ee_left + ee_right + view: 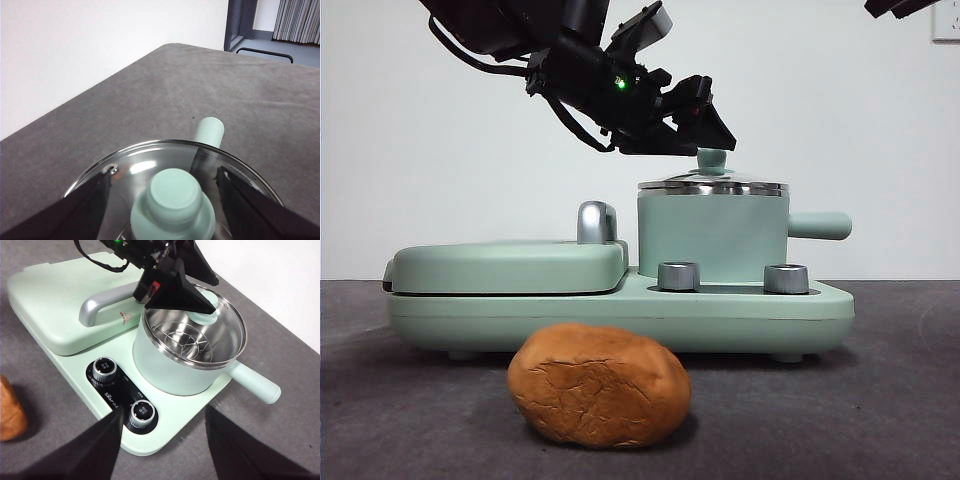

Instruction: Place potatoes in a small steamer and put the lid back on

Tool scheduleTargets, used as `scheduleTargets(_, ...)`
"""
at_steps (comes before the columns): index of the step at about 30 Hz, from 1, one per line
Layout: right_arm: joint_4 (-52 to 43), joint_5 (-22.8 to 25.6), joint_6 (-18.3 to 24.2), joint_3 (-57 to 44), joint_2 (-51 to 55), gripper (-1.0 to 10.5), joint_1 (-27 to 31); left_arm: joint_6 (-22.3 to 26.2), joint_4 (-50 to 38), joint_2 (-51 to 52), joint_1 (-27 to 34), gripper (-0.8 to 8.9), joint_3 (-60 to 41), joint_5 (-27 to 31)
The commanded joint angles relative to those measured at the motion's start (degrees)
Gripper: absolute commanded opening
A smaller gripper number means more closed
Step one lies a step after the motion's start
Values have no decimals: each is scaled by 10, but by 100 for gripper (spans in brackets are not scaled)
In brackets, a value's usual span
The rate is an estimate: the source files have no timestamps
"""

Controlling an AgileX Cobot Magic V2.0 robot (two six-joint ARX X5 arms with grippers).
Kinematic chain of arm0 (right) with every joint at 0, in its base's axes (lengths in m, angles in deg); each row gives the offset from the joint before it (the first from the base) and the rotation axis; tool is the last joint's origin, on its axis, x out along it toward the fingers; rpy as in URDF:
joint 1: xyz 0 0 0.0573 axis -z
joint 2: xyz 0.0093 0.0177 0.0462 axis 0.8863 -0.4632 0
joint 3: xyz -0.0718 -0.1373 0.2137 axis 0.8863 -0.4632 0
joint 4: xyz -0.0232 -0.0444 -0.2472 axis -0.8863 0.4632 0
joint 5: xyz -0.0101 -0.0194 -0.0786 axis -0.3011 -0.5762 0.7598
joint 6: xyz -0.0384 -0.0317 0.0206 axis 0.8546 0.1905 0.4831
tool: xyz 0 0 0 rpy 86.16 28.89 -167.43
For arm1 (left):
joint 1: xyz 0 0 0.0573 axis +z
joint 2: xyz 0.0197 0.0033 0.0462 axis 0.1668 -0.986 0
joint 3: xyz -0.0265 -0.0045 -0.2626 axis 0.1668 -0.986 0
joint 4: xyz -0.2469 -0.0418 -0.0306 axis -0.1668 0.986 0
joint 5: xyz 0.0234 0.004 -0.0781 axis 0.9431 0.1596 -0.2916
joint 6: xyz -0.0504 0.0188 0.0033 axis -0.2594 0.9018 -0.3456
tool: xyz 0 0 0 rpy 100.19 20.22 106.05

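the left gripper (712, 128) reaches down at a slant from the upper left of the front view and sits right at the small green knob (711, 160) of the glass lid (712, 185). in the left wrist view its two black jaws stand apart, one on each side of the knob (173, 204), released and not yet pinching it. the lid rests on the steamer (712, 235), a mint-green pot with a steel rim and a stubby side handle (819, 225). through the glass, the right wrist view shows a wire rack (187, 342) inside the pot.

the steamer stands on the right part of a mint-green cooker base (620, 315), behind two silver dials (679, 276). beside it on the left is a flat green griddle cover (505, 266) with a chrome handle (596, 222).

the bread roll (599, 385) lies on the grey table (880, 400) in front of the base, well apart from the pot.

the right gripper (162, 440) hangs above the front corner of the base near the dials, its jaws half open and holding nothing.
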Motion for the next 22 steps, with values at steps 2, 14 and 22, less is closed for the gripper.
scheduleTargets(2, -9, 0, -10, 12, -3, 260, -3, 3, -6, -14, -5, 338, 16, 1)
scheduleTargets(14, -19, 0, -10, 12, -3, 260, -3, -8, 6, -21, -5, 338, 16, 1)
scheduleTargets(22, -19, 0, -11, 12, -3, 260, -3, -8, 5, -27, -6, 338, 16, 1)
